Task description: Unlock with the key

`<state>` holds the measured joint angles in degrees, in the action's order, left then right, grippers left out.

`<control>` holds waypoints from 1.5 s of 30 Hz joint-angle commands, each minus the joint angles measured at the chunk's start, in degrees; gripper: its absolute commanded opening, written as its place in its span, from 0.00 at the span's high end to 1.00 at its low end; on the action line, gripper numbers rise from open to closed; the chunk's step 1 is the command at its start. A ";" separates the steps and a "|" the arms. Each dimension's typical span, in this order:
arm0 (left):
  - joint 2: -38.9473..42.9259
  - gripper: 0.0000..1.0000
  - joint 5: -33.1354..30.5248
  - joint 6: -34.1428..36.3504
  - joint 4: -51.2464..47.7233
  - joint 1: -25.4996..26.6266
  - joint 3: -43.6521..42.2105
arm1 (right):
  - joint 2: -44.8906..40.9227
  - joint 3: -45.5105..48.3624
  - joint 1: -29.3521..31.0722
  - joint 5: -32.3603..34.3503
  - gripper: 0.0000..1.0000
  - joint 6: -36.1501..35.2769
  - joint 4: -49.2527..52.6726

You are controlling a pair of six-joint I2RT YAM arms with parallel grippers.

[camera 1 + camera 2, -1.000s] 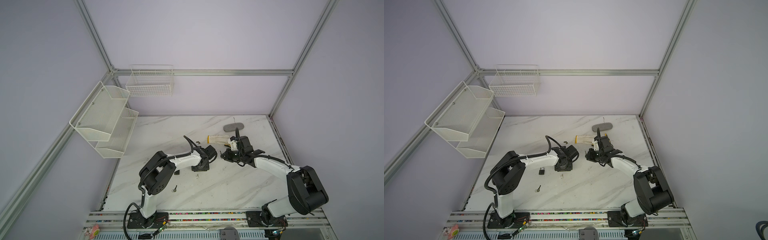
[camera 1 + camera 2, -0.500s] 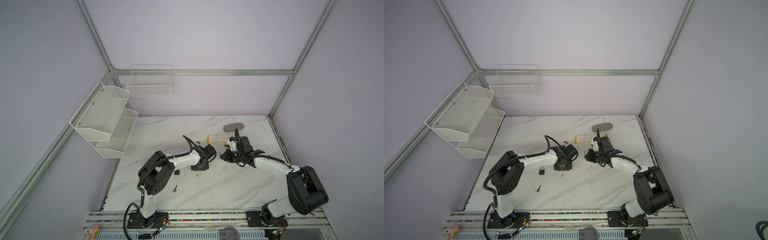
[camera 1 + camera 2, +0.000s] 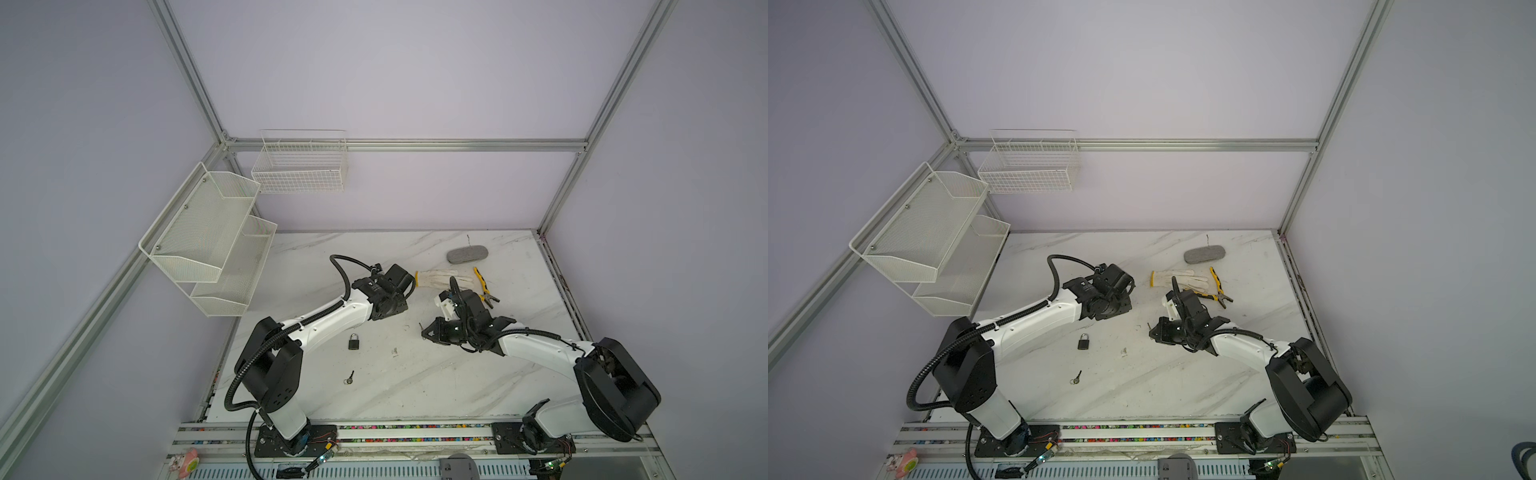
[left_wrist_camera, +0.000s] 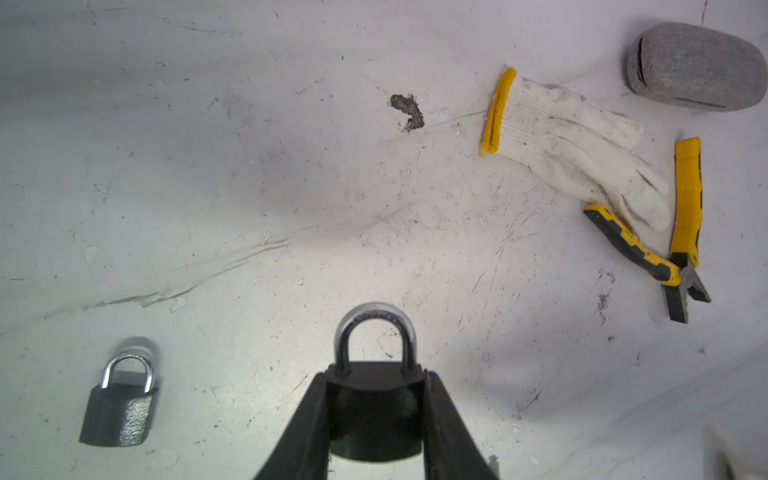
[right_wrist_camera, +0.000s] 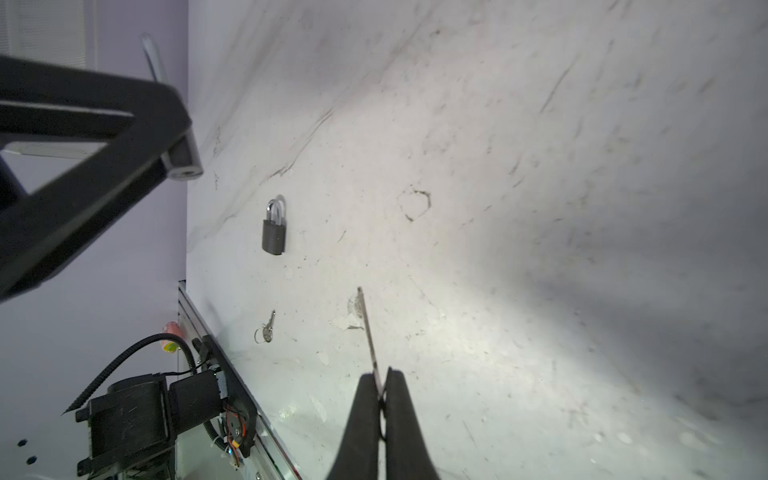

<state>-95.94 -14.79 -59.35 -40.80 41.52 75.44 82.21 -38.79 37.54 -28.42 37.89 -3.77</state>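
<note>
My left gripper is shut on a black padlock, gripping its body on both sides. The silver shackle sticks out past the fingertips. My right gripper is shut on a thin silver key, whose blade points forward. In both top views the right gripper hangs low over the table, to the right of the left wrist. A second black padlock and a second key on a ring lie on the table.
A white glove with a yellow cuff, yellow pliers and a grey oval case lie at the back right. White mesh shelves hang on the left wall and a wire basket hangs on the back wall.
My right gripper has moved toward the front left with the key. The left wrist has shifted slightly back and left, and its jaws have closed a little on the padlock.
</note>
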 commanded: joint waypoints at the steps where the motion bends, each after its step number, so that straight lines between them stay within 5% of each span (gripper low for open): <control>1: 2.69 1.00 -1.66 -3.31 1.60 -0.12 -1.26 | 1.29 1.86 3.46 -0.11 1.00 7.83 -13.98; 10: 4.36 1.00 -2.14 -3.86 1.60 0.05 -2.79 | 9.07 4.07 6.32 -2.75 1.00 17.97 -37.74; 45: 4.79 1.00 -3.59 -0.04 1.29 0.58 -4.58 | 14.26 -1.09 6.66 -0.55 1.00 18.42 -40.19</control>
<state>-92.88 -16.75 -60.42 -40.36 41.80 73.06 95.61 -38.89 43.83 -29.32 54.28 -40.62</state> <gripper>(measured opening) 0.308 0.061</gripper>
